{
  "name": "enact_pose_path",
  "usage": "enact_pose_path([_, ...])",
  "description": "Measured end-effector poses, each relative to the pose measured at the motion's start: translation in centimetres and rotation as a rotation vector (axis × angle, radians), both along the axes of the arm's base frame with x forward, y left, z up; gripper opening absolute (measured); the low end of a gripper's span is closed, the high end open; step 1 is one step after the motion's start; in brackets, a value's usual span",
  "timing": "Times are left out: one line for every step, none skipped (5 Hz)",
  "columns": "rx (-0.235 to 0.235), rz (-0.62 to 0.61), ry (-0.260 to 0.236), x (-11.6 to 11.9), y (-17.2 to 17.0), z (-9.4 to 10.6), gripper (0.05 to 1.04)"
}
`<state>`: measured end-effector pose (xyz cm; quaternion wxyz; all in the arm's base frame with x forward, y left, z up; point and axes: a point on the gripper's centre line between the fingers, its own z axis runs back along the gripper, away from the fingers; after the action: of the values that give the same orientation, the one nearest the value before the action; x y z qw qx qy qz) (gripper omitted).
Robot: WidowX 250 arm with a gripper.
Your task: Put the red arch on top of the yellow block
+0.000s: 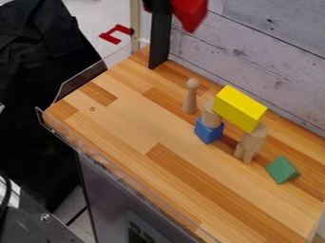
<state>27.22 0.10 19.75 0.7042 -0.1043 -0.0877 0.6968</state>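
High at the top edge, the black gripper [158, 6] is partly in view, with the red arch [190, 13] hanging in the air beside it, blurred and cut off by the edge. It appears held by the gripper; its full shape is hidden. Lower right of it, the yellow block [239, 108] lies tilted like a bridge. Its left end is by a wooden cylinder [211, 114] standing on a blue cube [209, 130], its right end on a wooden legged piece [251, 143].
A wooden peg figure [191, 96] stands left of the stack, a green triangular block [282, 169] to its lower right. A black post [160, 40] rises at the wooden table's [127, 128] back corner. Grey plank wall [254, 52] behind; clear raised edging along the left and front.
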Motion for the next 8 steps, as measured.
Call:
enact_pose_path([-0.021, -0.034, 0.040, 0.4, -2.4, -1.3, 0.582])
enact_pose_path([-0.034, -0.057, 0.083, 1.1, -4.1, -3.0, 0.582])
enact_pose_path([-0.038, -0.072, 0.112, 1.6, -5.8, -4.0, 0.582])
enact_pose_path([-0.039, -0.076, 0.128, 2.5, -6.9, -4.7, 0.582])
enact_pose_path([-0.036, -0.073, 0.146, 3.2, -7.4, -5.5, 0.582])
enact_pose_path([-0.024, -0.065, 0.168, 3.4, -7.4, -6.2, 0.582])
enact_pose_path([-0.021, -0.062, 0.183, 3.5, -7.4, -6.8, 0.582])
enact_pose_path([-0.023, -0.046, 0.205, 3.8, -7.0, -7.5, 0.582])
